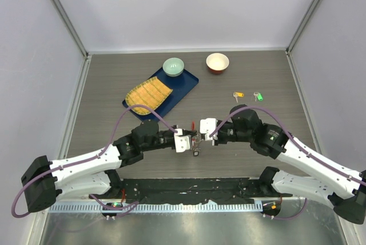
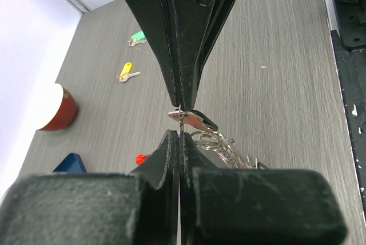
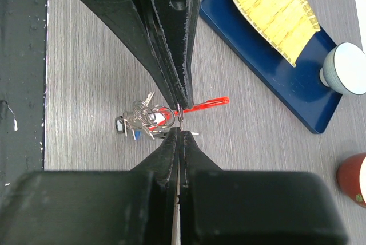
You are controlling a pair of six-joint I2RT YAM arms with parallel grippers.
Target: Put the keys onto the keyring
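Your two hands meet tip to tip over the middle of the grey wood-grain bench (image 1: 103,85). The keyring (image 3: 143,120), a silver metal bunch of rings and chain with a bright red elongated loop (image 3: 207,104), sits right at that meeting point.

Seen from your right hand (image 3: 180,120), the silver bunch lies just beside the fingertips on the side towards the arm bases. The red loop sticks out on the opposite side, away from the bases. This hand is fully closed, its fingers pinched on a thin wire ring of the keyring that rises between the tips.

Your left hand (image 2: 180,122) is closed just as tightly, and the same kind of thin ring wire is caught in its pinch. Just past its tips, a small silver black-headed key (image 2: 194,121) touches that ring. You cannot tell whether it is threaded on or only resting against it. The tangle of silver rings lies just beyond and below it.

The small silver yellow-headed key (image 1: 238,94) and the matching green-headed key (image 1: 258,97) are well apart from both hands. They lie on the bench beyond your right hand, near each other but not touching.
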